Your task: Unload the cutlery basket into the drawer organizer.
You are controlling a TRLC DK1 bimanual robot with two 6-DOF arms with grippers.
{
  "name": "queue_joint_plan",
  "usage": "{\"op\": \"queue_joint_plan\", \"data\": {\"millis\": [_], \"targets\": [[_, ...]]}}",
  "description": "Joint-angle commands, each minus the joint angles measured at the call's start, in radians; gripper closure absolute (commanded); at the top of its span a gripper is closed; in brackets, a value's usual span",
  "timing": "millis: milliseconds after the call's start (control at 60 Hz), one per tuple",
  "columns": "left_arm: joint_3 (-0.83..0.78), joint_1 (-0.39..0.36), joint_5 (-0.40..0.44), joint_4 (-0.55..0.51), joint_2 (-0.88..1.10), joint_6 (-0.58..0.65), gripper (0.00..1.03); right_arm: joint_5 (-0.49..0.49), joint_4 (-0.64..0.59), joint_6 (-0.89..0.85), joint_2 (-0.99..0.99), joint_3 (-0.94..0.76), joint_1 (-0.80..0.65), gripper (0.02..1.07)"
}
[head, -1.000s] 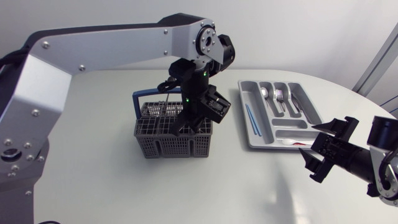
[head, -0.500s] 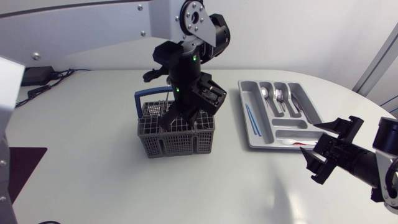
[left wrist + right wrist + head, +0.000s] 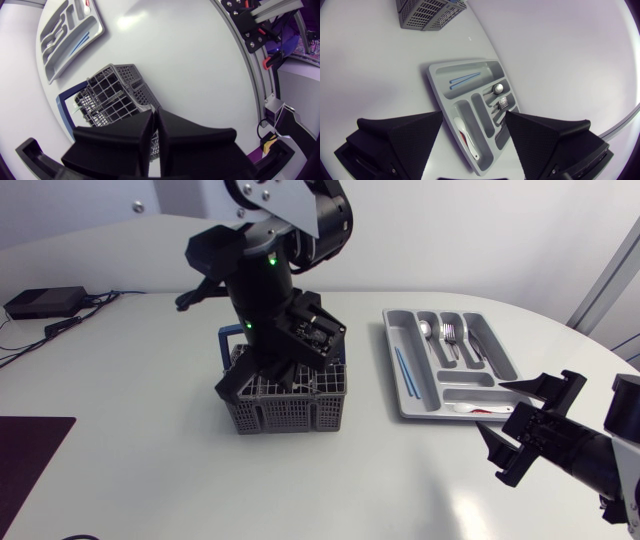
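The grey cutlery basket (image 3: pixel 300 408) with a blue handle (image 3: pixel 229 335) stands in the middle of the table. My left gripper (image 3: pixel 280 375) points down into its top with the fingers shut; in the left wrist view the left gripper (image 3: pixel 155 125) has its fingers pressed together above the basket (image 3: pixel 112 92), with a thin, light utensil at their tips. The grey drawer organizer (image 3: pixel 410 402) lies to the right, holding blue sticks (image 3: pixel 403 370), a spoon (image 3: pixel 427 330) and a fork (image 3: pixel 449 334). My right gripper (image 3: pixel 528 430) hovers open just off the organizer's near right corner, its wide-apart fingers framing the organizer (image 3: pixel 442 87).
A black box (image 3: pixel 44 302) with cables sits at the table's far left. A dark mat (image 3: pixel 30 455) lies at the near left edge. A white and red utensil (image 3: pixel 465 134) rests in the organizer's end compartment, nearest my right gripper.
My left arm has swung to the left and turned its wrist over the basket, fingers rising up out of it. The right gripper has drifted slightly toward the near edge.
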Motion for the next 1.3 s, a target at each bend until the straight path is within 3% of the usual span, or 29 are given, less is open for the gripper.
{"op": "queue_joint_plan", "data": {"millis": [0,283,567,733,883,1017,1200,1283], "targets": [[-0.032,-0.014,0.013,-0.019,-0.052,-0.025,1.00,0.024,-0.034,0.041,-0.045,-0.023,0.044,0.17],[-0.113,-0.045,0.036,0.044,-0.195,-0.091,1.00,0.106,-0.150,0.150,-0.223,-0.005,0.178,0.17],[-0.286,-0.091,0.165,0.287,-0.276,-0.161,1.00,0.124,-0.270,0.330,-0.290,0.091,0.362,0.17],[-0.345,-0.111,0.234,0.403,-0.263,-0.183,1.00,0.188,-0.288,0.399,-0.260,0.150,0.520,0.18],[-0.338,-0.120,0.256,0.442,-0.210,-0.184,1.00,0.201,-0.291,0.426,-0.212,0.189,0.621,0.30],[-0.322,-0.129,0.265,0.478,-0.171,-0.184,1.00,0.210,-0.276,0.442,-0.155,0.207,0.688,0.31],[-0.271,-0.137,0.273,0.488,-0.115,-0.181,1.00,0.236,-0.228,0.439,-0.086,0.213,0.765,0.48],[-0.248,-0.135,0.280,0.488,-0.097,-0.181,1.00,0.250,-0.207,0.431,-0.059,0.213,0.791,0.48]]}}
